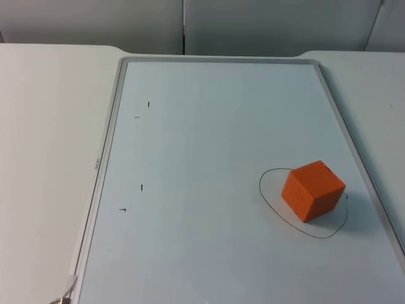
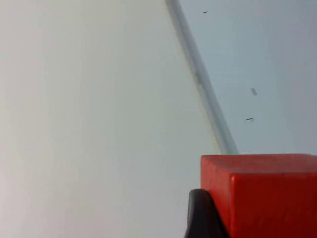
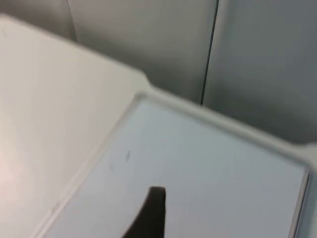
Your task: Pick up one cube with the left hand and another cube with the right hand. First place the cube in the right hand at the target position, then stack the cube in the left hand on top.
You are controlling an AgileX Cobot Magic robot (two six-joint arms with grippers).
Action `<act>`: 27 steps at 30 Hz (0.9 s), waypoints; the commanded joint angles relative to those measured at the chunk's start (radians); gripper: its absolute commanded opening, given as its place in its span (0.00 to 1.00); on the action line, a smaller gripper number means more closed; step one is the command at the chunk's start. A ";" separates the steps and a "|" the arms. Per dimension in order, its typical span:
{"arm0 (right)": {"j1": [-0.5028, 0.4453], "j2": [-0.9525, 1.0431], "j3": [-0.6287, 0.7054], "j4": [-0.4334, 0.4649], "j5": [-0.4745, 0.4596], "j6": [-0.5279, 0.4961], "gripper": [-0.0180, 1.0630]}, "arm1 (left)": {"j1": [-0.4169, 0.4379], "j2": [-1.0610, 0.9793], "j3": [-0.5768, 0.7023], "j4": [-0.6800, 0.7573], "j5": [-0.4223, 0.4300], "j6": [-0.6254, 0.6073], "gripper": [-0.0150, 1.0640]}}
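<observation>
So the top view has the whiteboard lying flat on the white table, with one orange cube sitting on it near the whiteboard's right-hand frame, closer to the near end than to the far end. That cube is inside a hand-drawn oval outline on the whiteboard surface, turned a bit so one corner faces the camera. There are a few tiny black tick marks along the whiteboard's left side too.

The left wrist view adds a second cube, same orange-red, right up close in the left gripper. One black fingertip is pressed flat against the cube's side face, so it looks pinched. The other finger is out of frame. Behind it the whiteboard's grey frame runs diagonally, so this cube is over the bare table just outside the whiteboard's left edge.

The right wrist view looks across the whiteboard's far corner toward the grey partition wall. The right gripper is above the whiteboard surface with nothing in its grasp that I can see. I honestly can't tell if it's open or closed.
</observation>
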 commanded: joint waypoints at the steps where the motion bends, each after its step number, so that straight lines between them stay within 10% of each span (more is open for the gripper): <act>1: 0.003 -0.168 -0.006 0.011 0.021 -0.052 0.79 | -0.009 -0.003 -0.006 -0.137 -0.079 0.130 0.22; 18: 0.003 -0.576 0.001 0.019 0.350 -0.141 0.79 | -0.039 0.525 -0.367 -0.628 -0.075 0.604 0.01; 27: 0.003 -0.592 0.001 0.017 0.396 -0.119 0.79 | -0.339 0.899 -0.649 -0.492 -0.109 0.519 0.01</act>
